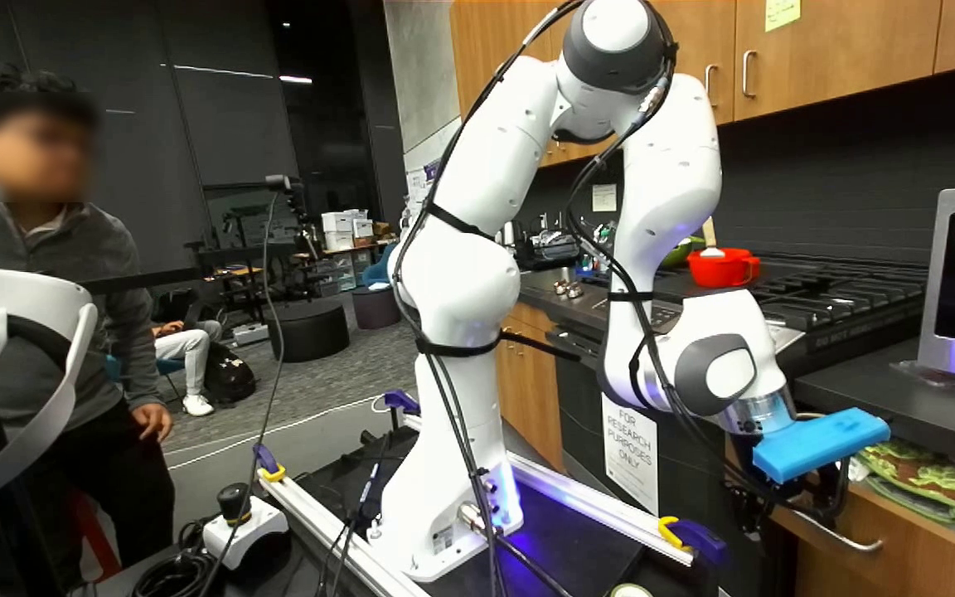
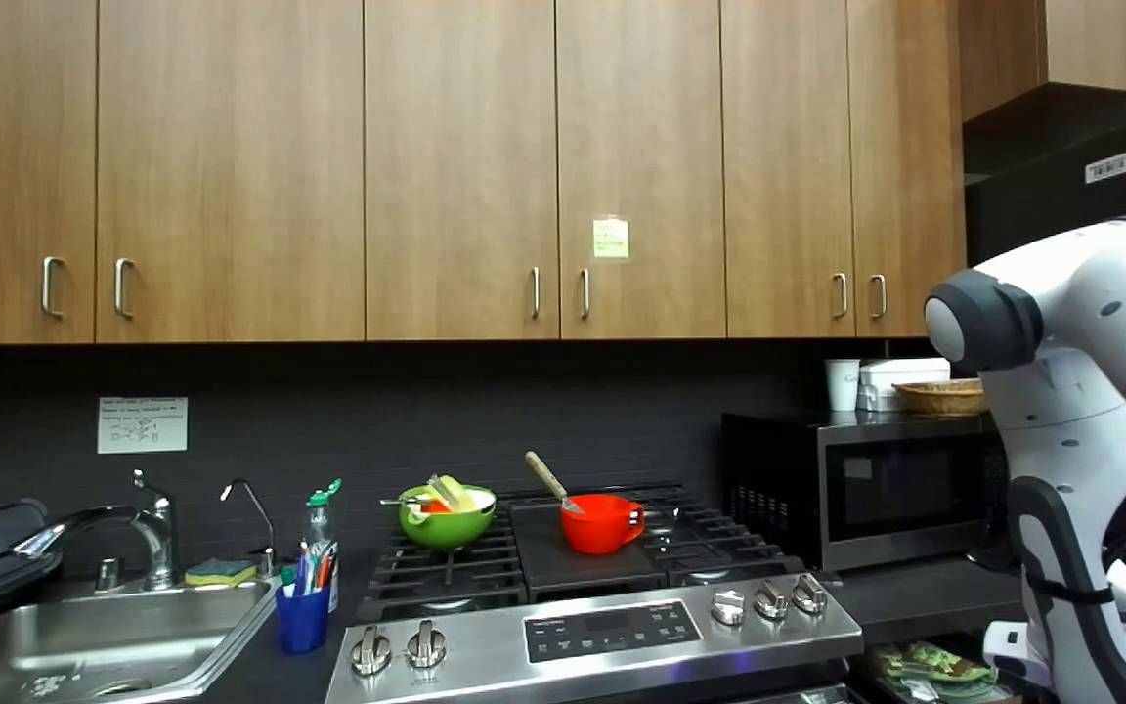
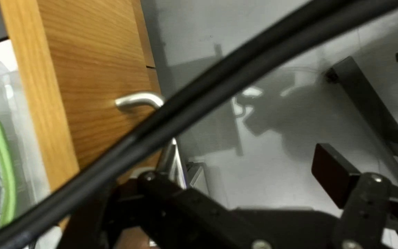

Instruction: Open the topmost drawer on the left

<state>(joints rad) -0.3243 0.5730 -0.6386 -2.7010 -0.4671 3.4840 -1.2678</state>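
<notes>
Can see the topmost drawer (image 1: 913, 543) standing open below the tabletop (image 1: 846, 391), beside the stove (image 2: 475, 643), with green-edged cloth (image 1: 929, 482) inside. Can find the gripper (image 3: 242, 176) at the silver bar handle (image 3: 136, 99), with fingers (image 3: 333, 174) spread wide apart, 1 near it; cannot tell whether touching. Can note a blue block (image 1: 821, 445) just above. Farther out, can make out a microwave (image 2: 900, 494) on the tabletop, a red pot (image 2: 597, 525) and green bowl (image 2: 446, 530) on the stove.

Drawer (image 1: 917, 555) beneath counter (image 1: 942, 414), bowl (image 2: 446, 531) on stove (image 2: 485, 640)
</notes>
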